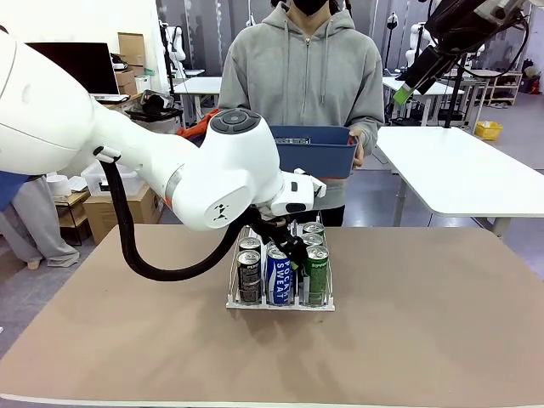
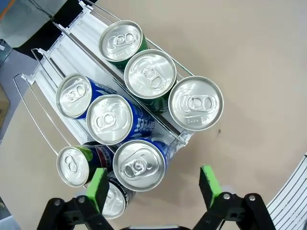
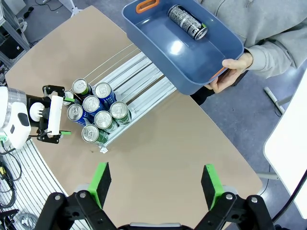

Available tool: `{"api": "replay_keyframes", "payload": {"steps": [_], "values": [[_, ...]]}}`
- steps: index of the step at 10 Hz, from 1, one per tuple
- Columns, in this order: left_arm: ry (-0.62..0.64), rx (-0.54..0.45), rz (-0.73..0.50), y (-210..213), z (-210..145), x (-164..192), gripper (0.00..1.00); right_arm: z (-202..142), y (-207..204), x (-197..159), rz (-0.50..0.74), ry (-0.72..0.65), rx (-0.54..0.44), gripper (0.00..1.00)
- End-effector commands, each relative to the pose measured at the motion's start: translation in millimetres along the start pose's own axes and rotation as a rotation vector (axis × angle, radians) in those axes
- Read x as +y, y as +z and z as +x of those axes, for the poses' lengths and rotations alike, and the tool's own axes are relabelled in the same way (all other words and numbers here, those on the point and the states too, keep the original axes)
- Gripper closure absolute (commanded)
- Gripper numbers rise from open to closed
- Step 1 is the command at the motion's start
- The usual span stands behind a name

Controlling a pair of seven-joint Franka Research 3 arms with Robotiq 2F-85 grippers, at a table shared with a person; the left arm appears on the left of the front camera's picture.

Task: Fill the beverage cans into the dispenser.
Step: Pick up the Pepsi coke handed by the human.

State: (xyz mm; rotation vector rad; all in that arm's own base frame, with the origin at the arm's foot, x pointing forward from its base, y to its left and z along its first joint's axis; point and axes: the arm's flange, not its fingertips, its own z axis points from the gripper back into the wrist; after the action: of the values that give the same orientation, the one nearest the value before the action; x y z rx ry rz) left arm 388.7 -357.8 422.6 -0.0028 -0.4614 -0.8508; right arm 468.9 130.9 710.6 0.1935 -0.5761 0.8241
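Looking across a bare tan table [image 1: 425,323], I see white tables behind, a dark monitor [image 1: 72,64] at the left and cardboard boxes [image 1: 119,208] on the floor beneath it. A person in a grey hoodie stands at the far side with a blue bin [image 1: 314,153] held at waist height.

Mid-table sits the dispenser [image 1: 280,303], loaded with beverage cans [image 1: 278,276] at its near end. The left gripper [image 1: 293,253] hangs just over those front cans. From the front its fingers are half lost against the rack, but the left wrist view looks straight down on the silver tops. It shows three green cans in one lane, three blue-and-white ones in the middle and two more in the third. The green pads [image 2: 98,184] stand wide apart above the frontmost blue can [image 2: 139,164], gripping nothing.

The right gripper [image 1: 412,81] is up high at the top right, well clear of the table. Its own camera shows its jaws spread wide and empty. It also looks down into the bin, which the front view shows only in part, and there lies one dark can [image 3: 188,21] on its side. The person's hand [image 3: 232,69] grips the rim.
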Motion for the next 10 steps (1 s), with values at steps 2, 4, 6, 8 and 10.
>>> {"api": "replay_keyframes", "payload": {"steps": [2,4,6,8,10], "values": [[0.0,0.0,0.0,0,0,0,0.0,-3,1,0,0.0,-0.001,0.0,0.0],[-0.043,0.021,-0.101,53,-7,19,0.0,-3,1,0,0.0,-0.001,0.0,0.0],[-0.064,0.018,-0.137,102,-12,41,0.0,-3,1,0,0.0,-0.001,0.0,0.0],[-0.097,0.024,-0.189,149,-18,69,0.0,-3,1,0,0.0,-0.001,0.0,0.0],[-0.109,0.001,-0.235,182,-28,100,0.0,-3,1,0,0.0,-0.001,0.0,0.0]]}}
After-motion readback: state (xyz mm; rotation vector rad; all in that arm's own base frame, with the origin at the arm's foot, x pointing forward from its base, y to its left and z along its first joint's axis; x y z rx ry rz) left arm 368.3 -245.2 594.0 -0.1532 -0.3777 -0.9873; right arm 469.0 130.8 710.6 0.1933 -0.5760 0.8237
